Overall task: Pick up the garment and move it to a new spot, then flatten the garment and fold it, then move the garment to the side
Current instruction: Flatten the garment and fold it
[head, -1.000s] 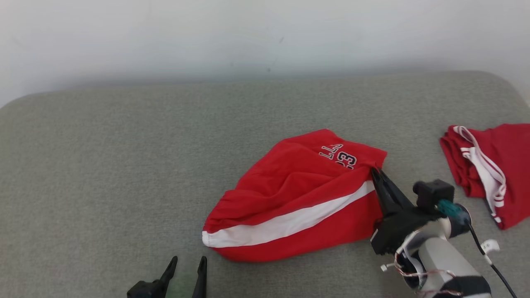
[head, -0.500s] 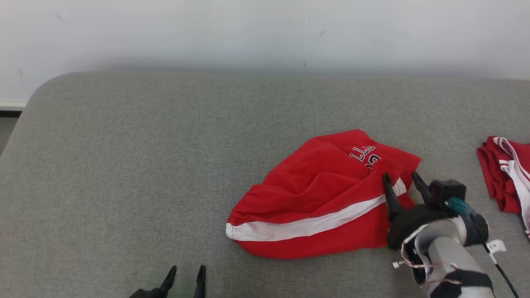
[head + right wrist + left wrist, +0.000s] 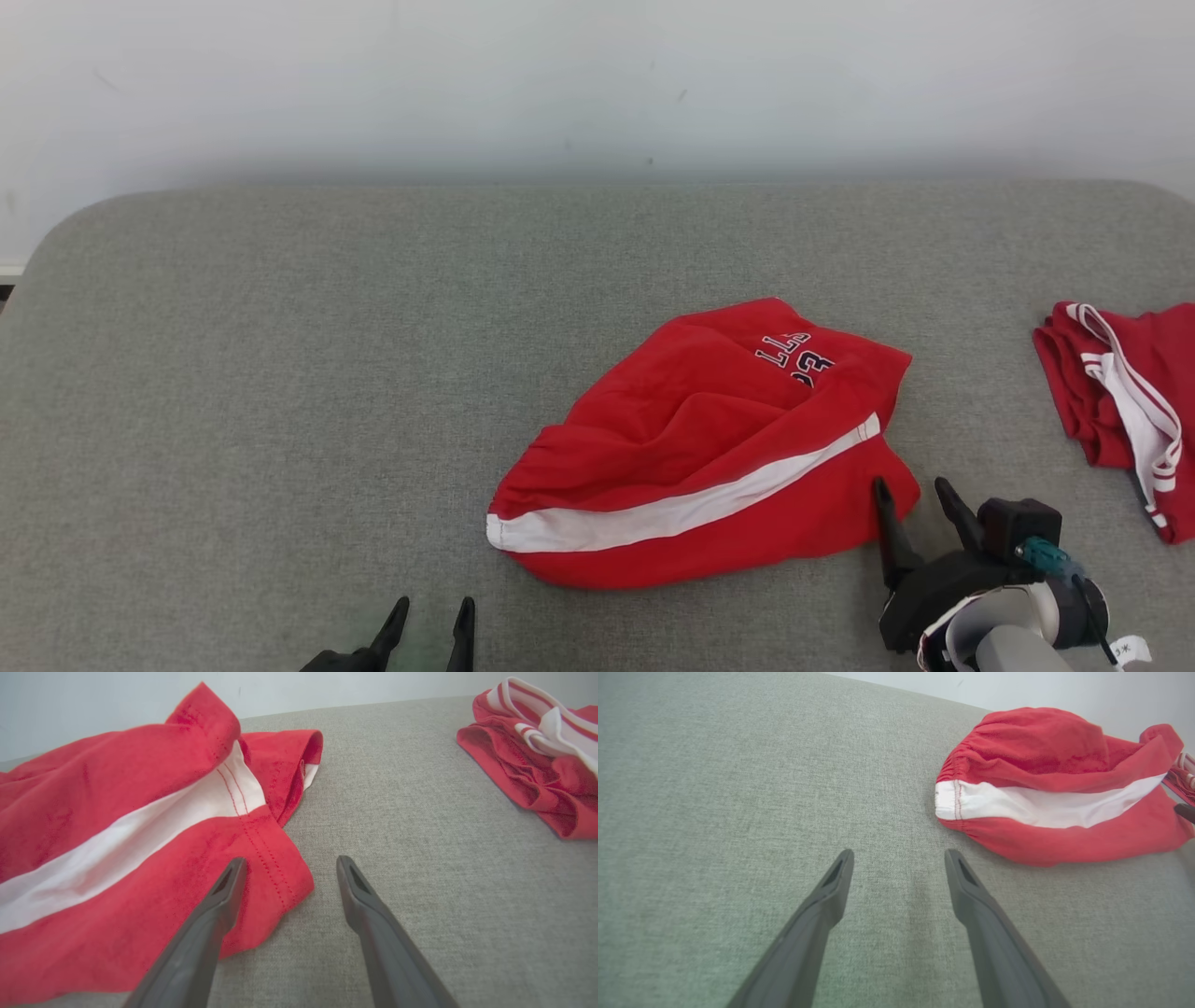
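Observation:
The garment point(image 3: 709, 448) is a pair of red shorts with a white side stripe and dark lettering, lying crumpled on the grey cushion a little right of centre; the left wrist view has the garment point(image 3: 1055, 788) at its upper right, and in the right wrist view the garment point(image 3: 117, 849) spreads across the left half. My right gripper point(image 3: 910, 485) stands open just off the garment's near right corner, holding nothing; its left finger point(image 3: 224, 896) hovers over the hem. At the bottom edge my left gripper point(image 3: 431, 611) is open over bare cushion, well short of the waistband end.
A second red garment with white trim point(image 3: 1120, 392) lies bunched at the right edge, apart from the first. The grey cushion point(image 3: 280, 373) has wide bare room on its left half. A pale wall runs behind the cushion's rounded far edge.
My right gripper has opened, let go of the garment's right corner and drawn back toward me. The garment now lies still on the cushion. The head camera has shifted between frames.

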